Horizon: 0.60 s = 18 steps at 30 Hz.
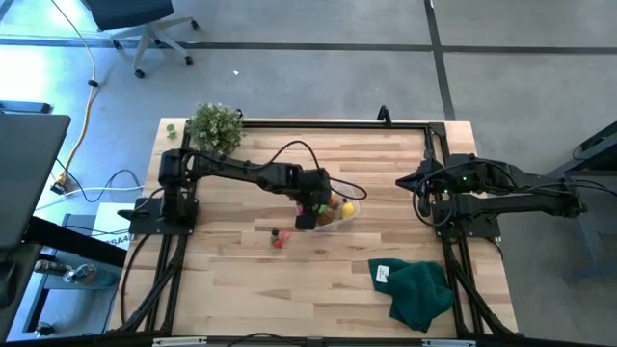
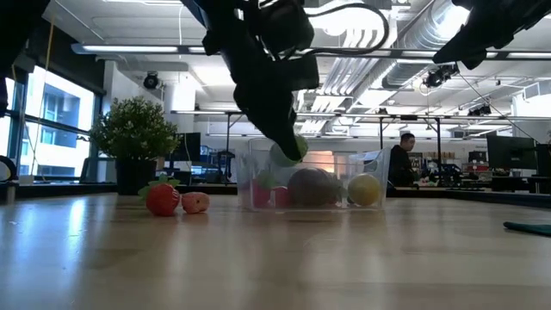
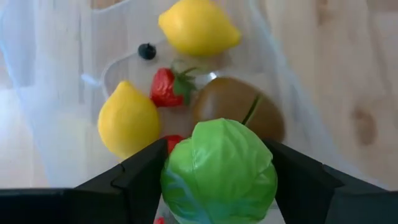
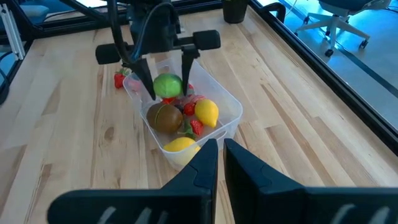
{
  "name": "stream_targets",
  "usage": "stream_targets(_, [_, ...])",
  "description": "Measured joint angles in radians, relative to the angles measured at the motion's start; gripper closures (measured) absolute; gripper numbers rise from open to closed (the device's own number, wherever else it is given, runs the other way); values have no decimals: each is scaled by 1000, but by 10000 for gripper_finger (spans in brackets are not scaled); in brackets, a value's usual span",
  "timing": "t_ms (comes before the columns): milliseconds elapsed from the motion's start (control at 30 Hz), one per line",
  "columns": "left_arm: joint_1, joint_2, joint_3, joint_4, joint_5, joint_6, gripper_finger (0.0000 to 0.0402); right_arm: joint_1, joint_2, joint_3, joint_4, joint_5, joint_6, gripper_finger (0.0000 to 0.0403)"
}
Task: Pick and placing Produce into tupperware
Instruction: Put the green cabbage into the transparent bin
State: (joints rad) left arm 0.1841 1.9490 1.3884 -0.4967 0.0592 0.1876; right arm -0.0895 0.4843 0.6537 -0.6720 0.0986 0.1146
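Observation:
My left gripper (image 1: 310, 209) hangs over the clear tupperware (image 1: 351, 216) at mid-table, shut on a bright green leafy ball (image 3: 219, 171). In the low view the ball (image 2: 288, 152) sits at about the height of the tub's rim (image 2: 379, 157). Inside the tub lie two yellow lemons (image 3: 198, 26) (image 3: 127, 118), a red strawberry (image 3: 165, 87), a brown fruit (image 3: 233, 102) and a small dark berry (image 3: 147, 51). Two more pieces, a red one (image 2: 162, 199) and a peach-coloured one (image 2: 195, 202), rest on the table left of the tub. My right gripper (image 4: 221, 158) waits shut at the table's right side. My left gripper pinches the green ball between its two fingers (image 3: 140, 177), one on each side of the ball (image 3: 180, 180). The fingers come from above, pointing down. The ball is lifted clear, above the pieces in the tub.
A leafy potted plant (image 1: 214, 126) stands at the far left corner. A dark green cloth (image 1: 420, 292) lies crumpled near the right front corner. Bare wood (image 1: 241, 280) stretches along the near side. A person (image 2: 401, 161) shows in the room beyond.

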Motion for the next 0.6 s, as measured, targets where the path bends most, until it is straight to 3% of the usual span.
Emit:
stream_targets(400, [-1,23,0,-62,-24,17,113,0,0,0,0,0,0,384])
stream_targets(600, [-1,23,19,-95,20,14,102,0,0,0,0,0,0,384])
